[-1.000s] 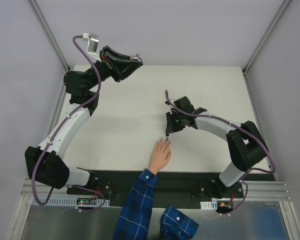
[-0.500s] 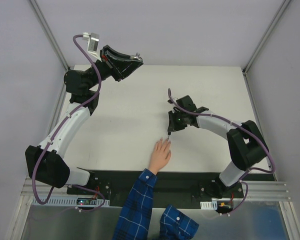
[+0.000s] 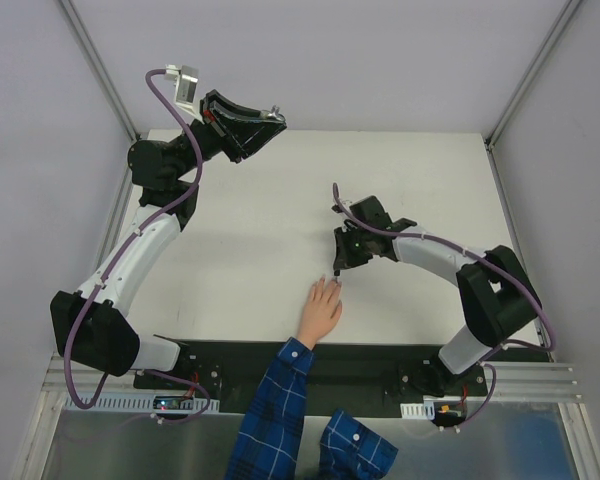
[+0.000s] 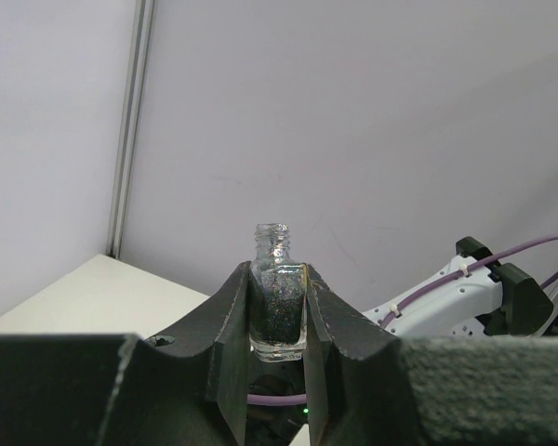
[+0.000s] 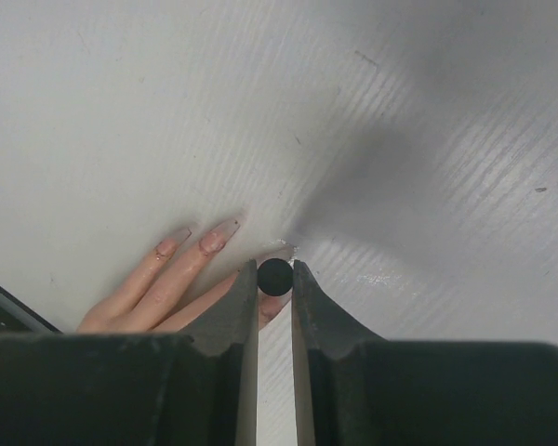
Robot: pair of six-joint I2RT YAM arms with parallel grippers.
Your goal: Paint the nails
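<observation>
We begin with the white table (image 3: 250,230). A person's hand (image 3: 320,312) in a blue plaid sleeve (image 3: 275,410) lies flat at its near edge, fingers pointing far, so the nails face up for us. Our left gripper (image 4: 277,279) is raised at the far left, well apart from the hand. Its jaws press tight on the sides of an open polish bottle (image 4: 279,316), held upright so nothing spills and, we judge, parked clear of the work. Our right gripper (image 5: 274,267) hangs over the fingertips, its jaws nearly closed on the round black brush cap (image 5: 274,276), which points down at a slant. The nails (image 5: 216,239) lie just left of it. Two show plainly, but our own jaws hide the one beneath the brush, so we cannot tell whether the bristles touch it. No other object lies between brush and fingers.
</observation>
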